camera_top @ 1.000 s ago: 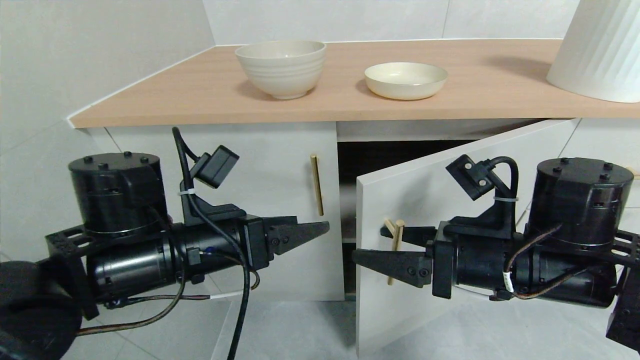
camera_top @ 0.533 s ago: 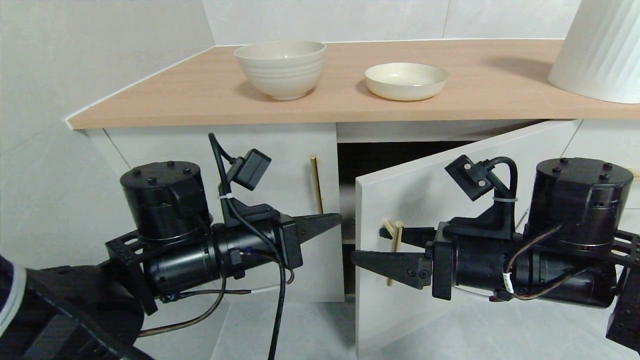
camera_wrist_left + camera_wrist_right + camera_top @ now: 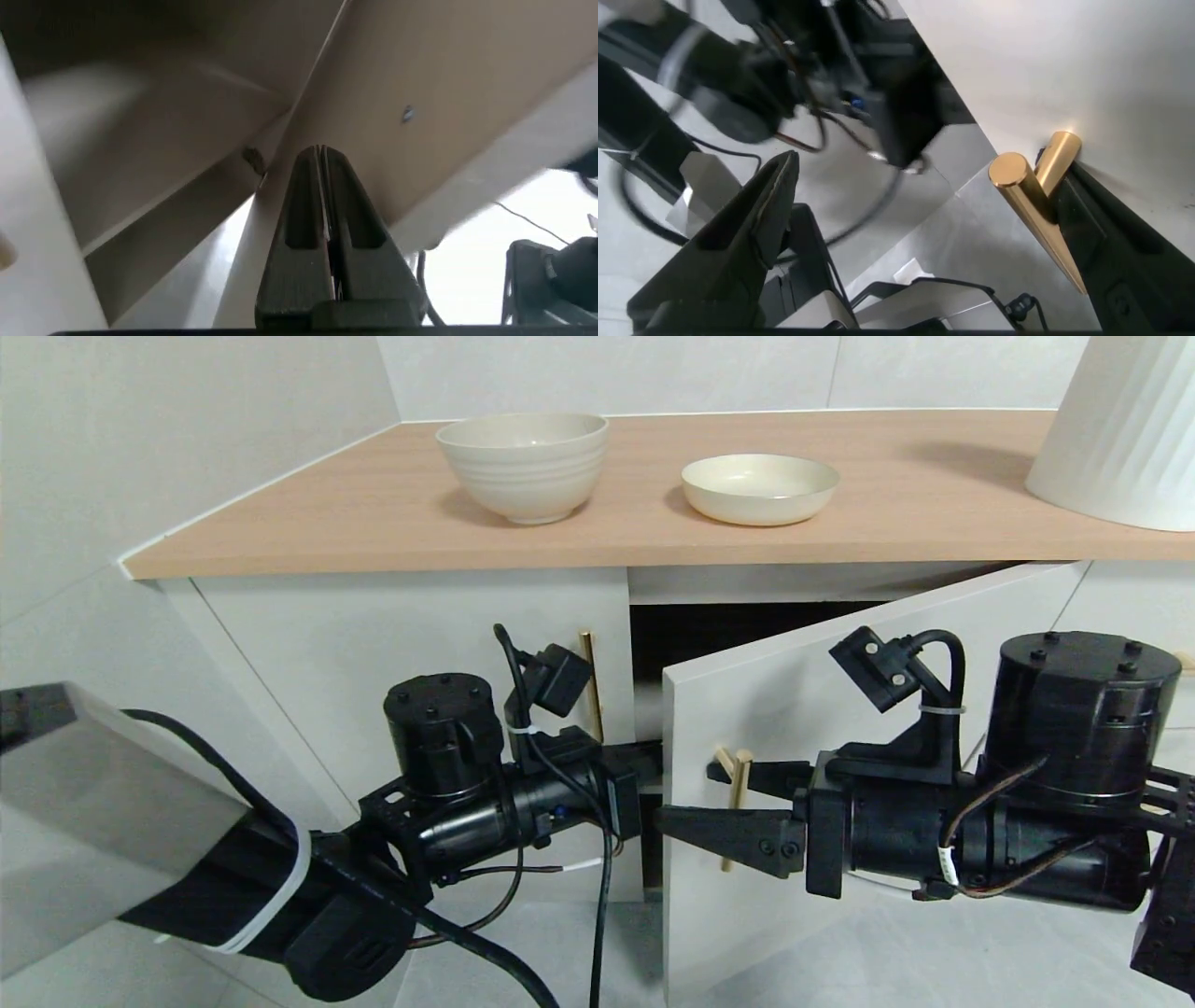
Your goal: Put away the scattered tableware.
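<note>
A ribbed cream bowl (image 3: 523, 462) and a shallow cream dish (image 3: 758, 485) stand on the wooden counter (image 3: 373, 523). Below it, the right cabinet door (image 3: 794, 681) hangs ajar. My right gripper (image 3: 724, 798) is open, its fingers on either side of that door's gold handle (image 3: 739, 782). The right wrist view shows the handle (image 3: 1036, 201) between the spread fingers (image 3: 757, 233) of the right gripper (image 3: 929, 177). My left gripper (image 3: 649, 761) pokes into the dark gap at the door's free edge. The left gripper (image 3: 320, 177) is shut and empty, against the door's inner face.
The left cabinet door (image 3: 420, 635) is closed, with a gold handle (image 3: 588, 681) just above my left wrist. A tall white ribbed vessel (image 3: 1120, 429) stands at the counter's right end. A tiled wall runs along the left.
My left arm has swung right and forward, bringing its shut gripper from in front of the left door into the gap beside the ajar door. The right arm has kept still.
</note>
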